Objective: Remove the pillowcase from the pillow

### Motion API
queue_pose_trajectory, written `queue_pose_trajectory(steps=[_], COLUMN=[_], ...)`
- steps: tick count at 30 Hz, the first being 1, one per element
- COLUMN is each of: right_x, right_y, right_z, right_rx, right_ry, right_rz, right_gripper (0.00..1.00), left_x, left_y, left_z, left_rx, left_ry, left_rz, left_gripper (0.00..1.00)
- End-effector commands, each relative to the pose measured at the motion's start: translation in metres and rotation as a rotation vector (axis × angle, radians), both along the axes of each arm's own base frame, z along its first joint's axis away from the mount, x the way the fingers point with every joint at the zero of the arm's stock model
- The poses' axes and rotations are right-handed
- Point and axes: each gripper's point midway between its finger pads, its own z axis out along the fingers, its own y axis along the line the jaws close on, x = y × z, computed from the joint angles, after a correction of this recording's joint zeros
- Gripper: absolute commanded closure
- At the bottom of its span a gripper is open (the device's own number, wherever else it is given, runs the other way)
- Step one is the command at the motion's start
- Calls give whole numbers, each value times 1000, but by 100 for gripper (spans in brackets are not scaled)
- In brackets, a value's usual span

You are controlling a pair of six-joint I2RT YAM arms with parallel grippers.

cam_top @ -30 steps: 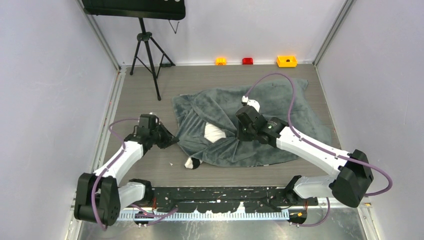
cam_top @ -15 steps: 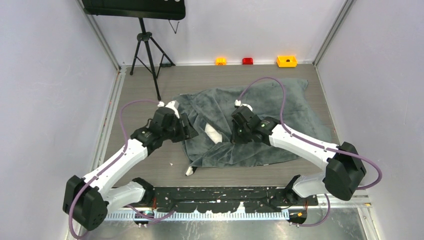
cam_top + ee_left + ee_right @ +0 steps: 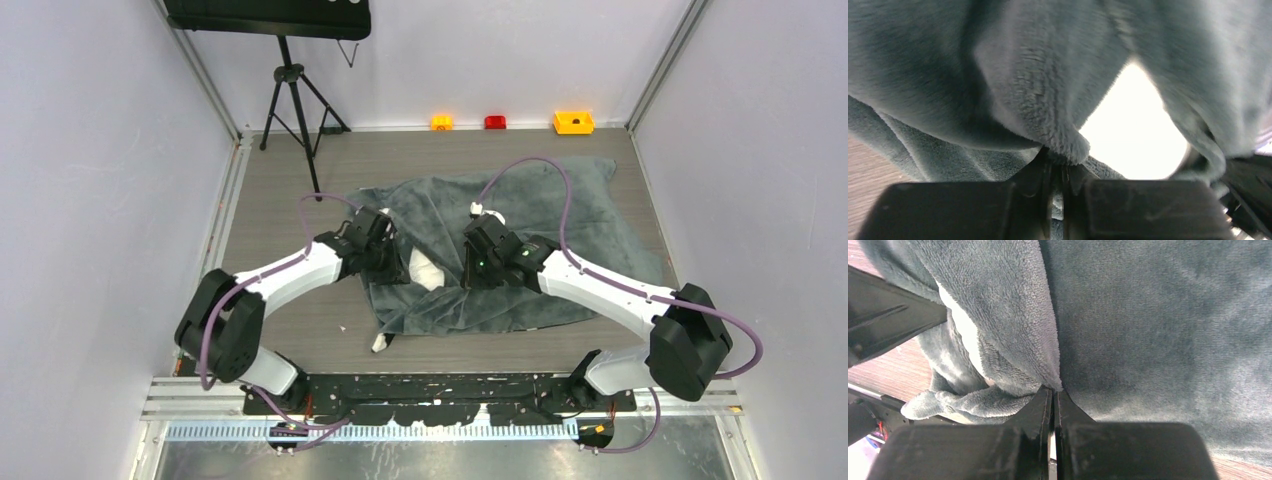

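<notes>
The dark grey fuzzy pillowcase (image 3: 540,215) lies spread over the table's middle. A small white patch of the pillow (image 3: 425,268) shows through its opening between the two grippers; the rest of the pillow is hidden inside. My left gripper (image 3: 393,262) is shut on a fold of the pillowcase (image 3: 1048,115) at the opening's left edge, with the white pillow (image 3: 1133,130) just beyond. My right gripper (image 3: 470,272) is shut on the pillowcase's edge (image 3: 1013,315) at the opening's right side. A zebra-striped bit (image 3: 380,343) sticks out at the near edge.
A black tripod (image 3: 295,105) stands at the back left. Small orange (image 3: 441,122), red (image 3: 495,122) and yellow (image 3: 573,122) blocks line the back wall. Grey walls close in both sides. The arm bases sit on a black rail (image 3: 440,395) at the near edge.
My left arm has swung right from the table's left side onto the pillowcase's left edge, bunching the fabric toward the middle. The right gripper has shifted slightly left.
</notes>
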Motion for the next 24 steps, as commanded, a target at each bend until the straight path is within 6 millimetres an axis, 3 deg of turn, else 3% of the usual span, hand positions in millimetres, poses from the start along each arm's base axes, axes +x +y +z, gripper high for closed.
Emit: queue_pose_trajectory(steps=[1, 7, 15, 19, 24], right_x=[1, 4, 4, -1, -6], right_y=[-2, -9, -16, -14, -4], right_z=[8, 3, -18, -39, -45], right_rx=[24, -11, -82, -115, -84], right_ry=[-30, -40, -13, 46, 77], right_rz=[-13, -29, -42, -19, 13], right_gripper=[96, 96, 96, 96, 96], left_x=[-5, -16, -28, -29, -23], left_y=[35, 57, 78, 63, 51], left_z=[-41, -70, -79, -62, -16], left_rx=[144, 185, 262, 181, 116], left_ry=[116, 164, 167, 133, 31], left_rz=[90, 146, 176, 109, 66], left_gripper=[99, 100, 100, 98, 76])
